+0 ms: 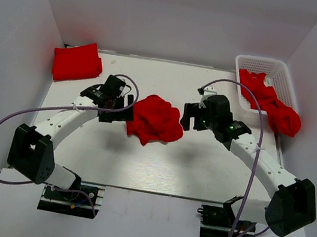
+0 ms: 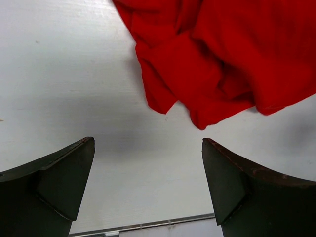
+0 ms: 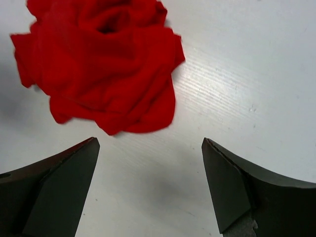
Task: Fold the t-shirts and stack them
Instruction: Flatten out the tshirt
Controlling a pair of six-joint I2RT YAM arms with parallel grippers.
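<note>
A crumpled red t-shirt (image 1: 155, 120) lies in a heap in the middle of the table. It also shows in the left wrist view (image 2: 227, 54) and in the right wrist view (image 3: 106, 64). My left gripper (image 1: 122, 107) is open and empty just left of the heap; my right gripper (image 1: 188, 116) is open and empty just right of it. Neither touches the cloth. A folded red t-shirt (image 1: 77, 62) lies at the far left. More crumpled red t-shirts (image 1: 270, 102) sit in and hang over the white basket (image 1: 265, 64).
The basket stands at the far right corner against the white wall. White walls close the table at the back and both sides. The table's front edge (image 1: 152, 192) runs just ahead of the arm bases.
</note>
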